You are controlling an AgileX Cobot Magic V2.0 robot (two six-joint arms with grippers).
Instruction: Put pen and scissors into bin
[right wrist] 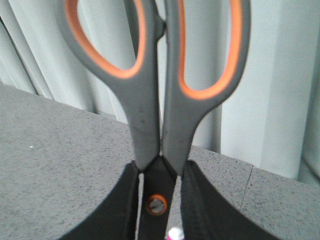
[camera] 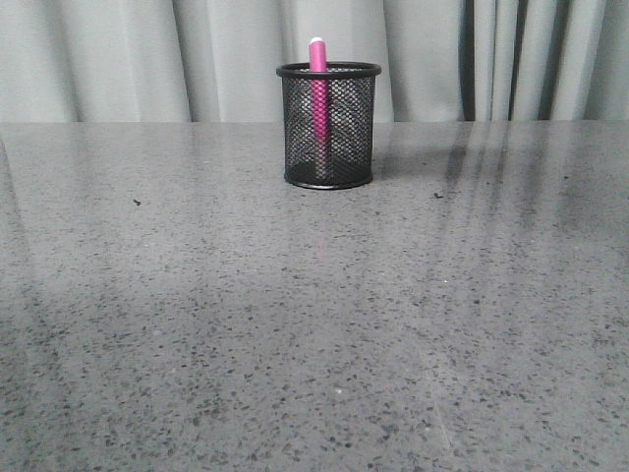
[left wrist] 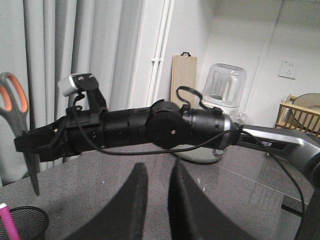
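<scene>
The bin [camera: 328, 126], a black mesh cup, stands upright at the far middle of the table with the pink pen [camera: 317, 59] upright inside it. Neither gripper shows in the front view. My right gripper [right wrist: 159, 172] is shut on the scissors [right wrist: 145, 130] at the orange pivot, handles up. In the left wrist view the scissors [left wrist: 12, 102] hang blades down in the right gripper [left wrist: 30, 145], above the bin [left wrist: 22, 222] and the pen [left wrist: 6, 220]. My left gripper [left wrist: 156, 172] is slightly open and empty, off to the side over the table.
The grey speckled table [camera: 314, 334] backs onto a grey curtain [camera: 118, 59]. In the left wrist view the right arm [left wrist: 165, 127] stretches across; behind it are a wooden board [left wrist: 184, 80], a clear jar [left wrist: 225, 90] and a dish rack [left wrist: 300, 115].
</scene>
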